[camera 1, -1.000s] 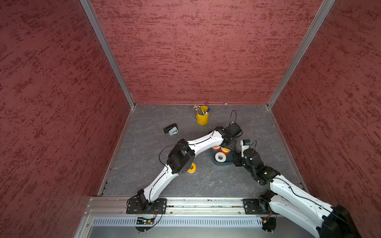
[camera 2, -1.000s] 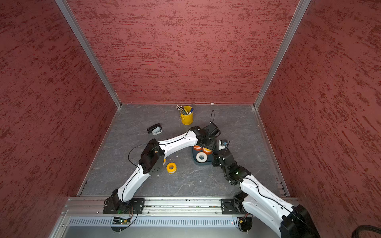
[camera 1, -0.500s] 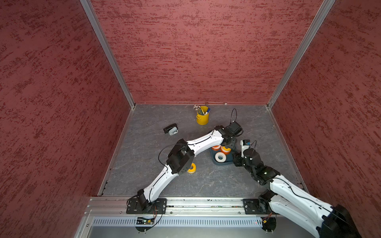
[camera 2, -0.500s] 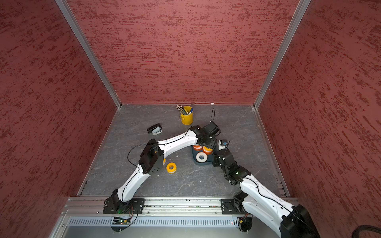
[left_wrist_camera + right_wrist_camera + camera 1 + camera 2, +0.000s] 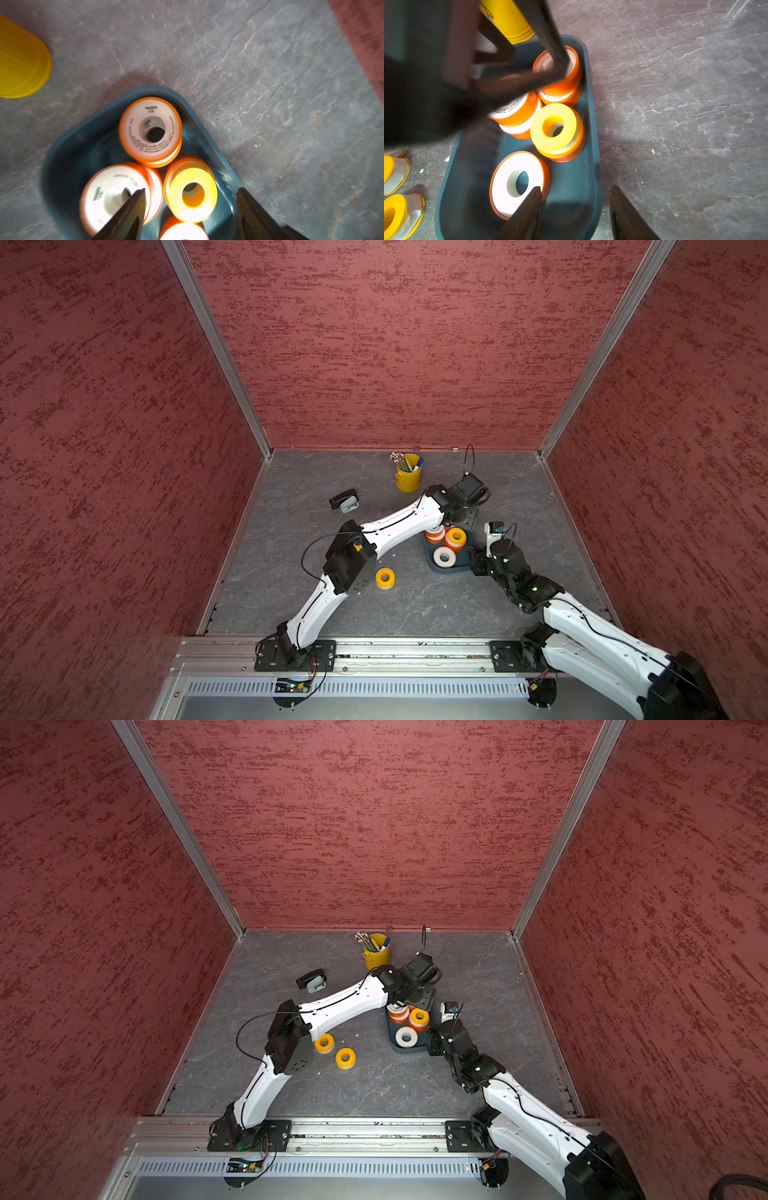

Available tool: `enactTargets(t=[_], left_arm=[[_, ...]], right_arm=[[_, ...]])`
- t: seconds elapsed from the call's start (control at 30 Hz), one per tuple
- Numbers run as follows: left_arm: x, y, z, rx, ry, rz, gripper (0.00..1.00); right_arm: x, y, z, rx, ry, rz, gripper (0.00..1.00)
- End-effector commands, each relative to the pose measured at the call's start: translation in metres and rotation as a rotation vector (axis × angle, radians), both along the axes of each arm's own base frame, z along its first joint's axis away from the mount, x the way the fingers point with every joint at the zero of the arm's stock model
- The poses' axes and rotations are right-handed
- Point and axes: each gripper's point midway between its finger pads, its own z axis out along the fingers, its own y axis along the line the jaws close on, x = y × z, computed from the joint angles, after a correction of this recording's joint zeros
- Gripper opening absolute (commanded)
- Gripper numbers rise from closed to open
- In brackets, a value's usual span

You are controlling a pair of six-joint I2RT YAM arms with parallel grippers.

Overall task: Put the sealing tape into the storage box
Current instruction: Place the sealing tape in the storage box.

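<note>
Hovering above the far end of the storage box, the left gripper has its fingers spread wide and grips nothing; in the left wrist view a yellow roll perched on an orange one shows lower down in the gap. The box sits on the surface a little right of the middle, its long sides running from near edge toward far edge. Inside it, sealing tape is stacked two high at the far end, and a white-faced roll lies flat toward the near end. The right gripper stands partly open astride the box's right wall, one finger over the inside beside the white-faced roll, the other outside over the surface; it holds nothing. Three loose yellow rolls lie left of the middle, beside the left arm's elbow. A yellow pen bucket stands near the far edge, with a black-and-grey tool to its left.
</note>
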Motion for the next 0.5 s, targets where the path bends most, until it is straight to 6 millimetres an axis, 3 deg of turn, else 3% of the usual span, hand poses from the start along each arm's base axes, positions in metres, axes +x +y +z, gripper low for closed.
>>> enactTargets(t=[0.0, 0.23, 0.47], left_arm=[[0.005, 0.020, 0.039, -0.041, -0.064, 0.027, 0.72], [-0.005, 0.086, 0.076, -0.051, -0.111, 0.109, 0.73], [-0.031, 0.178, 0.100, -0.057, -0.147, 0.237, 0.73]], right_arm=[[0.006, 0.005, 0.015, 0.024, -0.037, 0.003, 0.55], [0.007, 0.006, 0.014, 0.023, -0.035, 0.004, 0.55], [0.006, 0.006, 0.014, 0.023, -0.033, 0.007, 0.55]])
